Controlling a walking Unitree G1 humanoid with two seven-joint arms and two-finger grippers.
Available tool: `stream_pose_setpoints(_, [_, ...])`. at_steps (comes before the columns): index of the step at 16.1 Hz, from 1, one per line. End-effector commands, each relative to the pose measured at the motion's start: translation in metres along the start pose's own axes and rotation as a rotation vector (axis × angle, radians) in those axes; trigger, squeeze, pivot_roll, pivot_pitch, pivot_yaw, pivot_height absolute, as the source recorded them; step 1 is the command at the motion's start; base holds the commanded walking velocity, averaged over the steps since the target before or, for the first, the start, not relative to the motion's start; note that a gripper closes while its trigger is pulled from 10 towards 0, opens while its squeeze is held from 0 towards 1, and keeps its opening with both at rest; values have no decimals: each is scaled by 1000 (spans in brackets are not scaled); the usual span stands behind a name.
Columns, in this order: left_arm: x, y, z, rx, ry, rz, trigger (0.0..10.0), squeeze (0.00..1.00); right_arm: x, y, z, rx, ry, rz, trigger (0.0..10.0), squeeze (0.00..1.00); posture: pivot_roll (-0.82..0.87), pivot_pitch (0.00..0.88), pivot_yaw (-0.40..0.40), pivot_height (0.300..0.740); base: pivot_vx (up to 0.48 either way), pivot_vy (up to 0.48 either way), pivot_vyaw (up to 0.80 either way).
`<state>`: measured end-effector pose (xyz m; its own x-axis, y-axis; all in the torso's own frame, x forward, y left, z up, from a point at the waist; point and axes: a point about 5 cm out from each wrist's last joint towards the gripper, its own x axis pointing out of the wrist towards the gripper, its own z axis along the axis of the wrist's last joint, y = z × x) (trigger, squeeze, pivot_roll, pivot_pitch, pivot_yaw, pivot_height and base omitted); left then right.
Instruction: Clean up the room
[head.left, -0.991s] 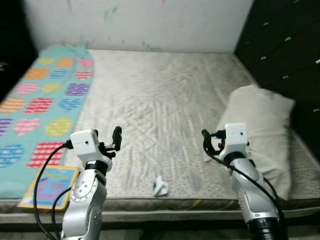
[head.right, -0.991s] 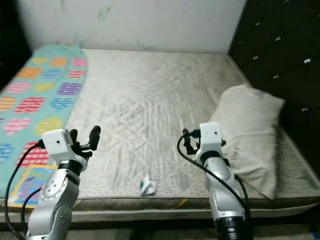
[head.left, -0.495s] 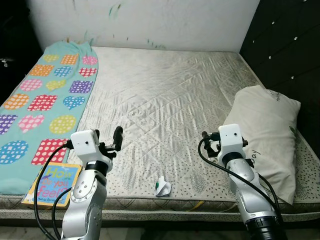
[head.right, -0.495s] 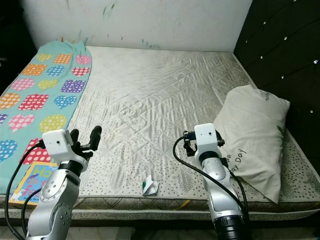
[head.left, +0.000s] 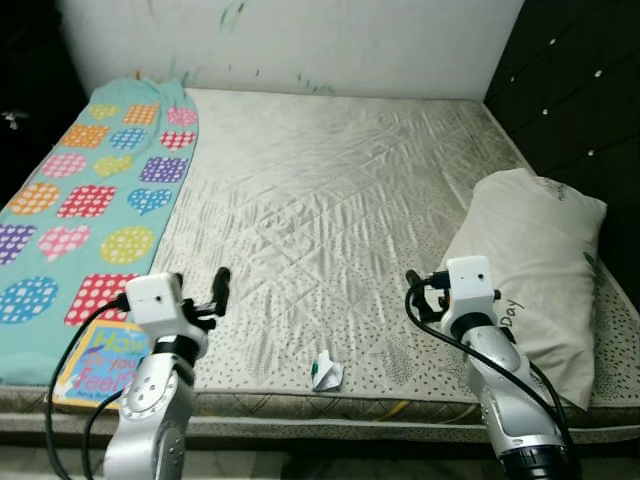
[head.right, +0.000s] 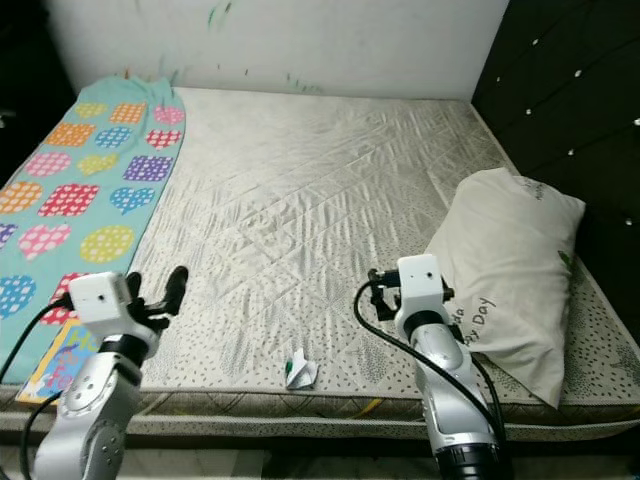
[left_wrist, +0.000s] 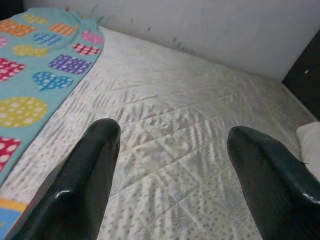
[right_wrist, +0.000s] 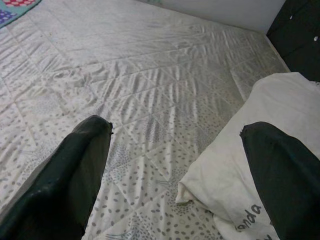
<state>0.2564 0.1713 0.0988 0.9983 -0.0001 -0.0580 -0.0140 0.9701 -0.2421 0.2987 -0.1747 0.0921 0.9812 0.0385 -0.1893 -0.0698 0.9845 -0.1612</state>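
Reading "How ... Feel" on the book (head.left: 92, 360) cover, partly cut by left arm; sits at mattress (head.left: 330, 200) front-left corner on heart-print blanket (head.left: 90, 190). Pillow (head.left: 530, 260) at right edge has print ending "Day", rest unreadable. Crumpled paper scrap (head.left: 325, 372) near front edge, btwn both arms. Left gripper (left_wrist: 172, 170) and right gripper (right_wrist: 177, 170) both raised fwd over mattress, fingers spread, holding nothing.
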Motion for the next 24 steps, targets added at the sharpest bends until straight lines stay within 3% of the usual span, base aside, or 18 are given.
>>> stream_pose_setpoints(1, [-2,2,-4,-5,23,7,10000,0,-2,-3,1,0,1,-10,10000,0,23,98,-25,740,0,0,0])
stream_pose_setpoints(3, [-3,4,-6,-12,34,18,10000,0,-2,-2,1,-1,0,-6,10000,0,22,96,-25,740,0,0,0])
stream_pose_setpoints(8, [-20,26,-6,0,16,65,10000,0,-1,-6,0,-18,-1,2,10000,0,33,94,-37,740,0,0,0])
stream_pose_setpoints(16, [-15,19,-5,16,6,38,10000,0,0,-4,1,-15,-4,8,10000,0,25,110,-34,731,0,0,0])
stream_pose_setpoints(24, [-10,14,-6,23,10,23,10000,0,0,-3,4,-8,-22,18,10000,0,21,117,-34,624,0,0,0])
